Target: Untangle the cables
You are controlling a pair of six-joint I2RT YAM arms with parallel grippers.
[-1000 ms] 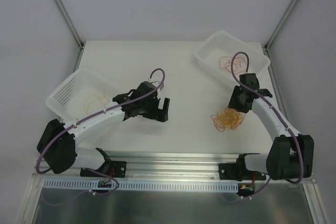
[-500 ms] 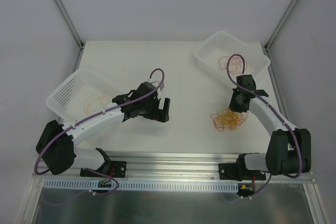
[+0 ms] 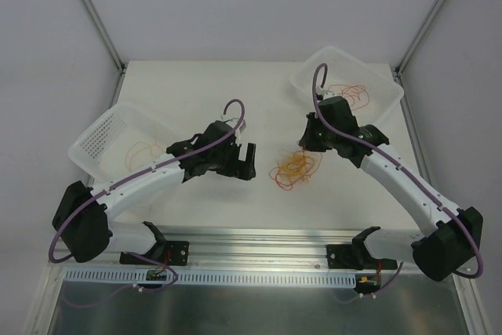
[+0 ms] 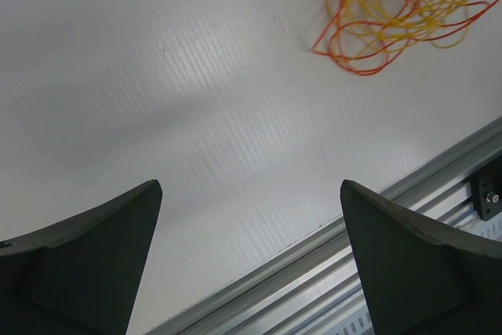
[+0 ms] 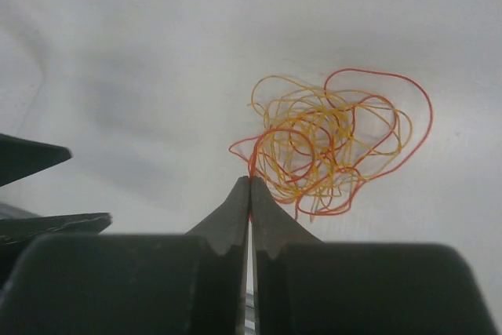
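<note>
A tangled bundle of thin yellow-orange and red-orange cables (image 3: 295, 168) lies near the middle of the table. It also shows in the right wrist view (image 5: 333, 143) and at the top of the left wrist view (image 4: 400, 5). My right gripper (image 3: 307, 144) (image 5: 250, 179) is shut on a red-orange strand at the bundle's edge. My left gripper (image 3: 248, 164) (image 4: 251, 194) is open and empty, just left of the bundle, over bare table.
A white basket (image 3: 98, 140) at the left holds a yellow-orange loop (image 3: 143, 149). A white basket (image 3: 329, 60) at the back right holds red-orange strands (image 3: 354, 93). A metal rail (image 3: 259, 234) runs along the table's near edge.
My right gripper has swung left toward the table's middle, dragging the cable bundle with it from the right side. The left arm has barely moved.
</note>
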